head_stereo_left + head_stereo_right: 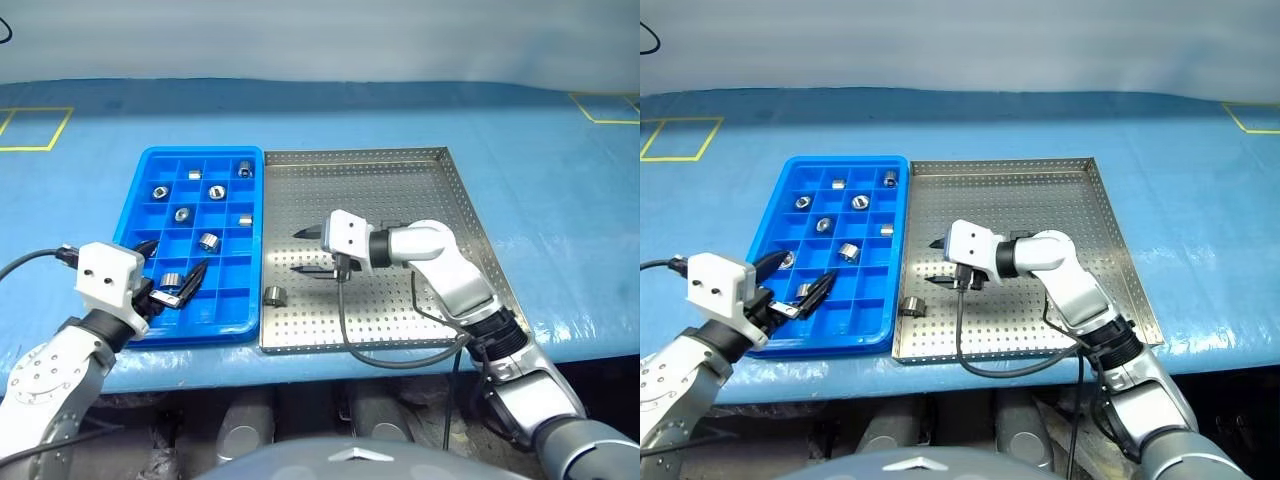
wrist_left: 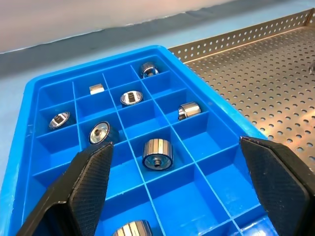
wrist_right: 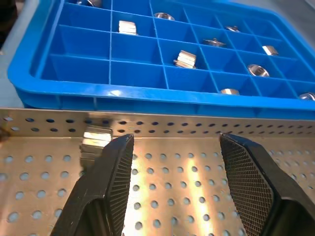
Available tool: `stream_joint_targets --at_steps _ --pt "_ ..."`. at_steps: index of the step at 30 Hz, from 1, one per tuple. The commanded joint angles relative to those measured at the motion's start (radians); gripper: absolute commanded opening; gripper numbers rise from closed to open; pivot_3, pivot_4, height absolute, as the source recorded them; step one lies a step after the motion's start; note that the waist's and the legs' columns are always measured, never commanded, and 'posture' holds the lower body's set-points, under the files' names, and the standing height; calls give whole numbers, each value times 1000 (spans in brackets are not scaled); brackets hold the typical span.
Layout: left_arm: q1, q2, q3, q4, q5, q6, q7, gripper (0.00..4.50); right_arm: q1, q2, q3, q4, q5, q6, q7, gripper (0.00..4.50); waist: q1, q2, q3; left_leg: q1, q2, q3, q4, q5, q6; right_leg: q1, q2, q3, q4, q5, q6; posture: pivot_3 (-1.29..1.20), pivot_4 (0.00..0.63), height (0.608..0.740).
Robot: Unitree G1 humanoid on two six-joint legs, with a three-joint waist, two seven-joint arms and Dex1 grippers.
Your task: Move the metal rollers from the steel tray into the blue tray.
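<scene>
The blue tray [image 1: 200, 152] lies on the left with several metal rollers [image 1: 208, 240] in separate compartments. Against its right side lies the steel tray [image 1: 400, 190]. One roller [image 1: 275, 295] sits in the steel tray's near left corner, close to the blue tray's wall. My right gripper [image 1: 300, 252] hovers over the steel tray's left half, pointing at the blue tray, open and empty. In the right wrist view that roller [image 3: 96, 142] lies just outside one finger. My left gripper [image 1: 178, 254] stands open over the blue tray's near left compartments, above a roller [image 2: 157, 154].
A black cable [image 1: 345, 330] loops from my right gripper over the steel tray's front part. Both trays rest on a blue table cover [image 1: 560, 200] near its front edge. Yellow tape marks [image 1: 35, 128] lie at the far corners.
</scene>
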Motion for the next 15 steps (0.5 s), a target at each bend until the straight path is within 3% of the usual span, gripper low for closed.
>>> stream_joint_targets --at_steps 1,15 --pt "-16 20 41 -5 -8 3 -11 4500 14 15 30 -64 11 9 -3 2929 0 0 0 0 0 0 0 0 0 0 0 0 0 0 0 -12 150 740" --pt "-13 7 31 -23 1 19 -7 4500 70 9 82 -89 40 54 19 2929 7 0 0 0 -1 0 1 0 0 0 -1 0 0 1 1 -1 150 740"
